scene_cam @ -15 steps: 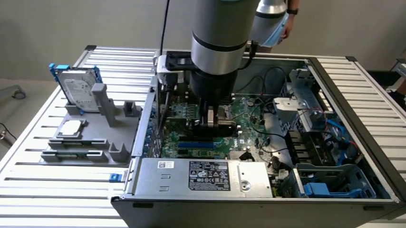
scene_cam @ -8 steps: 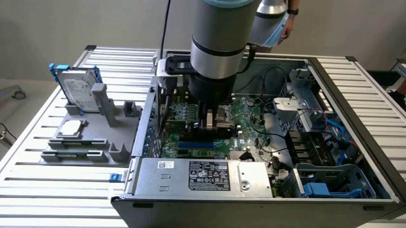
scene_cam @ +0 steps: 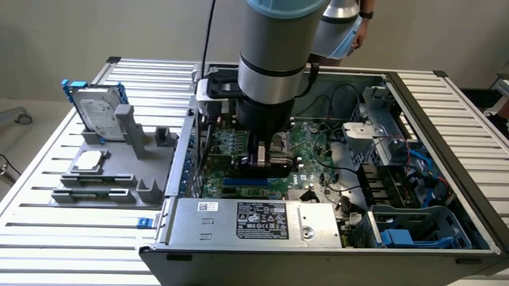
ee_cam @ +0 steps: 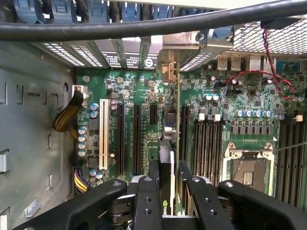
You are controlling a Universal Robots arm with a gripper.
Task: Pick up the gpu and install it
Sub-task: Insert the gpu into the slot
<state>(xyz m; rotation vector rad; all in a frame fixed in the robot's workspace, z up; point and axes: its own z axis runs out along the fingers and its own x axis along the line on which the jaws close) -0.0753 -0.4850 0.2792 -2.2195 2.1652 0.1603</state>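
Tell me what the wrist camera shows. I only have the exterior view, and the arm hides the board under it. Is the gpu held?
Observer: Yes, the jaws are shut on the gpu, which stands on edge over the motherboard.
Operator: Where is its bracket end?
Observer: The silver bracket sits at the case's rear wall.
Operator: Any free slots beside it?
Observer: The white slot and the long black slots next to it stand empty.
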